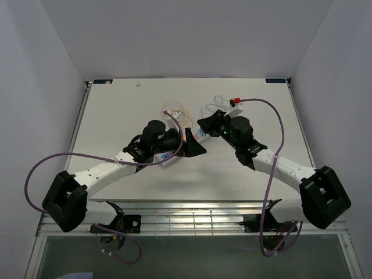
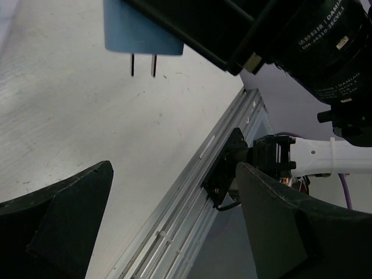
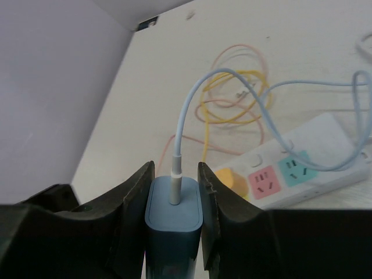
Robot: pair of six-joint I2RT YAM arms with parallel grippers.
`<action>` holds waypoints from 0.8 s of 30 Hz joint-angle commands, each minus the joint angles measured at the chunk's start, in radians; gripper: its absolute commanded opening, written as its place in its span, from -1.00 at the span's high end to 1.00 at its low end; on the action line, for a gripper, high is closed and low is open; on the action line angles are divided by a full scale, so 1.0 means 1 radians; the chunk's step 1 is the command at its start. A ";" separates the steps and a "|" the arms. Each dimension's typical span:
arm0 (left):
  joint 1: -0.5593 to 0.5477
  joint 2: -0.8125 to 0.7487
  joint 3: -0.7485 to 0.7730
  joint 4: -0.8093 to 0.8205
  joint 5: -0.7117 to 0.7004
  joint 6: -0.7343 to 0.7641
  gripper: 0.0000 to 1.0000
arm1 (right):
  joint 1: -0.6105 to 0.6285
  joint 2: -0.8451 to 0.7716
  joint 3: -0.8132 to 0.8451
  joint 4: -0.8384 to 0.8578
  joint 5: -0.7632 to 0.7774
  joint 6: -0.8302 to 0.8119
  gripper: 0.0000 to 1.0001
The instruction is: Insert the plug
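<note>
My right gripper point(image 3: 173, 174) is shut on a blue charger plug point(image 3: 173, 212), one finger on each side. A pale blue cable point(image 3: 186, 110) rises from the plug's top. In the left wrist view the plug point(image 2: 142, 29) hangs above the table with its two prongs point(image 2: 142, 64) pointing down. A white power strip point(image 3: 290, 171) with yellow, pink and teal sockets lies to the right of the plug. In the top view the strip point(image 1: 199, 137) is mostly hidden under the arms. My left gripper point(image 2: 174, 221) is open and empty, beside my right gripper point(image 1: 203, 129) in the top view.
A loose coil of yellow and pink cables point(image 3: 232, 87) lies behind the strip and also shows in the top view point(image 1: 174, 110). A red connector point(image 1: 235, 102) with a purple cable sits on my right arm's wrist. The table's near aluminium rail point(image 2: 192, 192) runs along the front edge.
</note>
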State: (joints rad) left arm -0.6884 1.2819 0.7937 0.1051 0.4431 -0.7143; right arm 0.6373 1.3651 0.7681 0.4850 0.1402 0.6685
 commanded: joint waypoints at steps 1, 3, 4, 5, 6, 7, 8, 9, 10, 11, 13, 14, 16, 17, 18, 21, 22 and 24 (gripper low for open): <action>-0.026 0.014 0.053 0.079 0.045 0.036 -0.96 | 0.005 -0.085 -0.074 0.096 -0.240 0.130 0.84; -0.036 0.010 0.055 0.105 0.065 0.039 -0.96 | 0.005 -0.112 -0.104 0.138 -0.324 0.181 0.85; -0.037 0.005 0.052 0.111 0.066 0.041 -0.96 | 0.005 -0.133 -0.118 0.153 -0.347 0.195 0.84; -0.037 -0.003 0.049 0.116 0.066 0.035 -0.96 | 0.005 -0.142 -0.140 0.170 -0.373 0.209 0.84; -0.039 -0.007 0.045 0.125 0.071 0.033 -0.96 | 0.005 -0.152 -0.153 0.184 -0.414 0.229 0.84; -0.040 -0.012 0.042 0.128 0.072 0.032 -0.96 | 0.005 -0.167 -0.167 0.234 -0.433 0.270 0.84; -0.040 -0.015 0.038 0.133 0.077 0.030 -0.95 | 0.007 -0.173 -0.199 0.265 -0.448 0.293 0.85; -0.045 -0.021 0.035 0.142 0.080 0.023 -0.93 | 0.007 -0.179 -0.213 0.298 -0.470 0.316 0.84; -0.049 -0.024 0.033 0.146 0.080 0.024 -0.90 | 0.012 -0.190 -0.226 0.358 -0.473 0.363 0.84; -0.053 -0.026 0.030 0.150 0.078 0.023 -0.86 | 0.018 -0.193 -0.239 0.386 -0.472 0.377 0.84; -0.065 -0.026 0.030 0.156 0.080 0.018 -0.80 | 0.045 -0.201 -0.248 0.414 -0.475 0.384 0.84; -0.071 -0.026 0.029 0.156 0.077 0.018 -0.77 | 0.054 -0.202 -0.245 0.420 -0.475 0.384 0.84; -0.080 -0.024 0.032 0.157 0.077 0.013 -0.68 | 0.080 -0.208 -0.247 0.429 -0.469 0.391 0.84; -0.082 -0.026 0.032 0.157 0.075 0.012 -0.51 | 0.085 -0.212 -0.251 0.450 -0.464 0.402 0.85; -0.085 -0.027 0.030 0.160 0.077 0.006 -0.36 | 0.090 -0.213 -0.254 0.458 -0.461 0.405 0.84; -0.088 -0.045 0.027 0.163 0.082 -0.002 0.13 | 0.098 -0.227 -0.270 0.457 -0.441 0.417 0.84; -0.091 -0.053 0.018 0.165 0.082 -0.005 0.22 | 0.098 -0.236 -0.279 0.458 -0.436 0.416 0.85; -0.092 -0.084 0.007 0.165 0.065 -0.016 0.46 | 0.098 -0.247 -0.286 0.452 -0.429 0.407 0.84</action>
State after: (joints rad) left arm -0.7731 1.2552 0.8047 0.2214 0.5552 -0.7292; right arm 0.7055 1.1469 0.4927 0.8749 -0.2638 1.0630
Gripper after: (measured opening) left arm 0.517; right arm 0.390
